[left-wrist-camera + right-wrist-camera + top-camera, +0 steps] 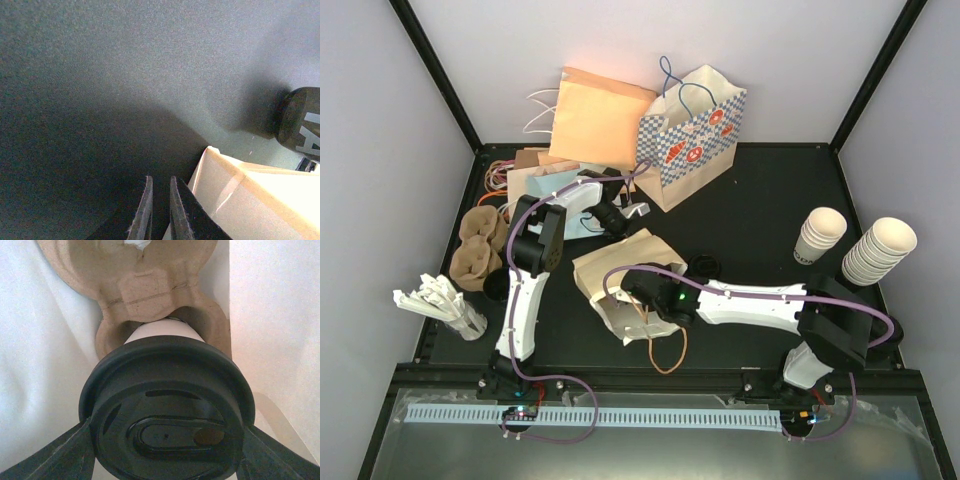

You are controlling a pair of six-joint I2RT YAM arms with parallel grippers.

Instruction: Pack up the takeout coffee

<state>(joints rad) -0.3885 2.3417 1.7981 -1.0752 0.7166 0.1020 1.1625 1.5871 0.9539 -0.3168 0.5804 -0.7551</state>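
Note:
The takeout coffee (167,410), a white cup under a black lid, fills the right wrist view. My right gripper (165,442) is shut on it, one finger at each side of the lid. The cup's base sits in a hole of a brown pulp carrier (145,290), between the white inner walls of a paper bag (35,365). From above, my right gripper (645,298) reaches into the mouth of the brown paper bag (620,262) at mid-table; the cup is hidden there. My left gripper (632,212) hovers behind that bag, shut on nothing (160,202), beside a cream bag edge (250,200).
A checkered bag (690,140) and a tan bag (600,115) stand at the back. Two stacks of lidless cups (820,235) (878,250) are at the right. Pulp carriers (480,245) and white stirrers (445,300) lie at the left. A loose black lid (703,266) lies beside the brown bag.

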